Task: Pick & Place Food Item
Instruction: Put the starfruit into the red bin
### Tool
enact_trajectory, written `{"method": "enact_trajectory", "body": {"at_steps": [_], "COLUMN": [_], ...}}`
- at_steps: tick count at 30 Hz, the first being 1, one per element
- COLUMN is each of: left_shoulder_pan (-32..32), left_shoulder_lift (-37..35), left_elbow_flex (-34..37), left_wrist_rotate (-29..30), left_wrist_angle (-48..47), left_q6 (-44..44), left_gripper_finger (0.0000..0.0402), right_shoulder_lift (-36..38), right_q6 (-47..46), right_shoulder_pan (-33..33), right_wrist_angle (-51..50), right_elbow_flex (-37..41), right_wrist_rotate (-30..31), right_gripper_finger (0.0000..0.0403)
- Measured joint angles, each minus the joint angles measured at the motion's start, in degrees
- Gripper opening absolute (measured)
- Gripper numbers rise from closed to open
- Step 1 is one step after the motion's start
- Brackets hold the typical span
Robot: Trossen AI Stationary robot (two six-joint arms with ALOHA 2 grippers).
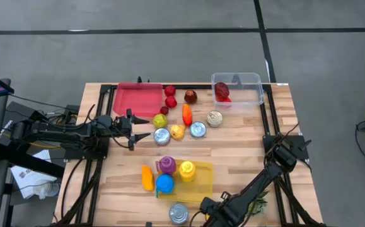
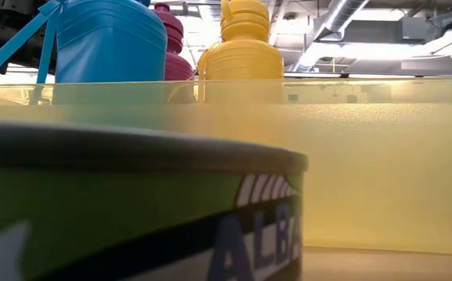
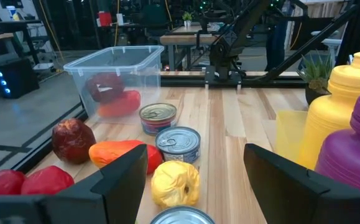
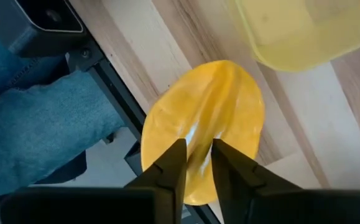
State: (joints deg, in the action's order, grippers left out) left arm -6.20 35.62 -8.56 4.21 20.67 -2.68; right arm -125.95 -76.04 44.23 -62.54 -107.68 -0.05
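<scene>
grey floor [image 1: 169, 57], ceiling ducts [image 2: 343, 16], workbenches [image 3: 186, 40]

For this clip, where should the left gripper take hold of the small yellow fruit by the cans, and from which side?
Best guess: grip the yellow fruit across its rounded middle, coming from above on the left gripper's side, where its open fingers already face it. Cans crowd the far side, and the orange carrot lies beside it, so an approach from above looks clearest.
</scene>
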Motion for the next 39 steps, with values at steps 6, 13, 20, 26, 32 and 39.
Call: {"method": "enact_trajectory", "body": {"at_steps": [6, 13, 20, 26, 32, 39], "left_shoulder_pan": [0.00, 0.01, 0.00, 0.00, 0.00, 0.00], "left_shoulder_lift": [0.00, 0.00, 0.00, 0.00, 0.00, 0.00], "left_elbow_flex": [0.00, 0.00, 0.00, 0.00, 0.00, 0.00], "left_wrist_rotate": [0.00, 0.00, 0.01, 0.00, 0.01, 0.00], "left_wrist_angle": [0.00, -0.02, -0.04, 0.06, 0.91, 0.96], "left_q6": [0.00, 0.00, 0.00, 0.00, 0.05, 0.11], "left_gripper_finger": [0.0259, 0.0259, 0.0259, 0.0259, 0.0259, 0.0259], "right_shoulder_lift": [0.02, 0.02, 0.02, 0.11, 0.11, 0.06], "right_q6": [1.57, 3.41, 7.17, 13.98, 23.11, 33.52], "right_shoulder_pan": [0.59, 1.72, 2.07, 2.72, 0.92, -4.64], "right_wrist_angle": [0.98, 2.32, 1.61, 1.52, 2.99, 11.24], "right_elbow_flex": [0.00, -0.71, -4.80, -9.34, -10.09, -7.44], "right_wrist_rotate": [-0.27, -1.45, 3.96, 14.72, 22.40, 21.36], "right_gripper_finger": [0.0008, 0.0003, 0.0001, 0.0001, 0.0000, 0.0000]}}
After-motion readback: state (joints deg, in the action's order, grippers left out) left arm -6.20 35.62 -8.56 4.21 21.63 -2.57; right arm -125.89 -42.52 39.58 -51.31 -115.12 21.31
